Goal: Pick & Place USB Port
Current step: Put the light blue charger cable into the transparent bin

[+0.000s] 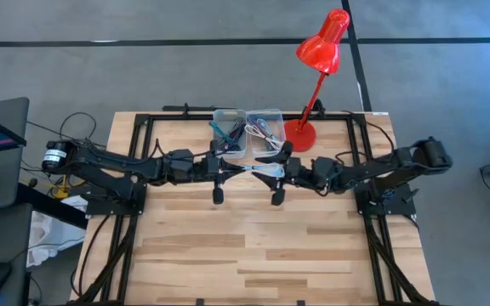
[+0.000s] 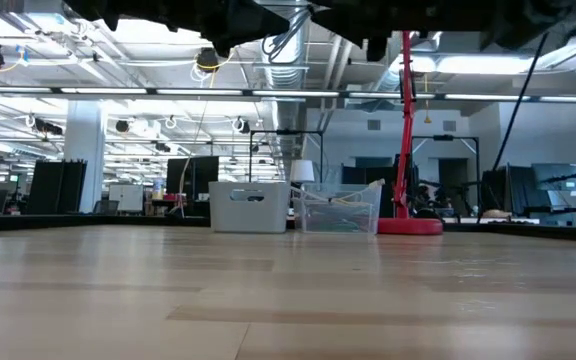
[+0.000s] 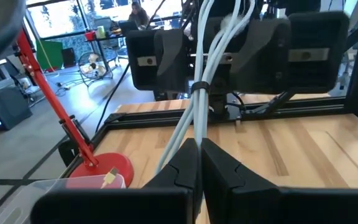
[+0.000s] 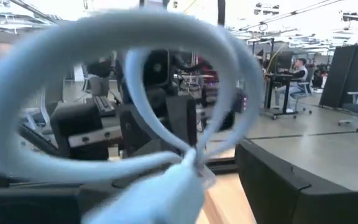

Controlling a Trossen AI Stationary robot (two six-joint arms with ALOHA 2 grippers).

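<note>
the two grippers met in mid-air over the table (image 1: 253,246), toward its far half, with a pale coiled cable (image 1: 260,171) strung between them. the left gripper (image 3: 199,163) was clenched on the cable, its fingers pressed together with the strands running out between them; that looked like the holding end of a hand-over. the right gripper (image 1: 276,172) faced it from the other side, with the cable's loop (image 4: 129,93) hanging right before its camera. its jaws stood fairly wide, but whether they gripped the cable or had let it go i could not tell. the cable was held up in the air, probably so it could be passed across or untangled before being set down; the usb end itself could not be picked out.

beyond the grippers, at the table's far edge, stood two clear bins (image 1: 247,130) side by side, each with a tangle of cables inside, likely the source and the goal. just beside them stood one red lamp (image 1: 316,72), its base on the table.

count: two arms, one cable in hand, two bins, one lamp.
</note>
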